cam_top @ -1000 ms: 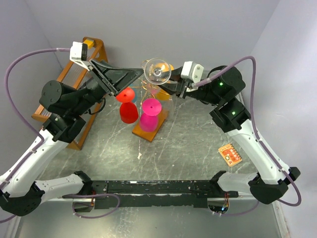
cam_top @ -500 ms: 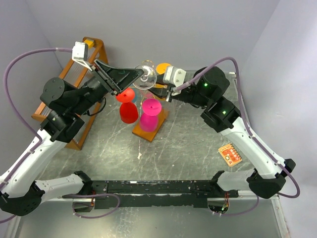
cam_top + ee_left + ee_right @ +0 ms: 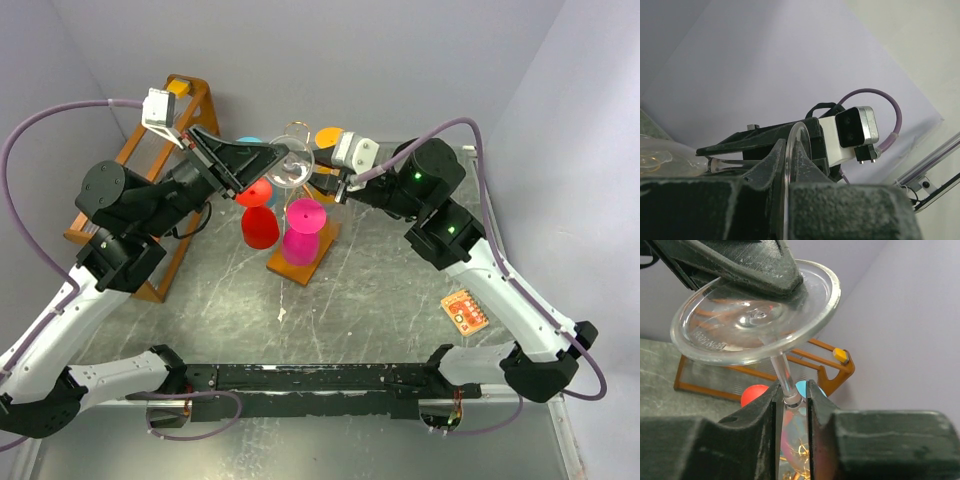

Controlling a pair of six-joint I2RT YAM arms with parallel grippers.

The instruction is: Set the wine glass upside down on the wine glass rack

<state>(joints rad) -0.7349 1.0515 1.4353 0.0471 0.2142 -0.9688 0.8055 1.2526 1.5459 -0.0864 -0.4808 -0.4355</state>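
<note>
Above wine glass rack (image 3: 318, 262) | left gripper (image 3: 788, 150) pinches wine glass (image 3: 755, 322) foot | right gripper (image 3: 791, 399) clamps stem | foot lettering unreadable

Wine glass (image 3: 291, 160) above wine glass rack (image 3: 318, 255)
</note>
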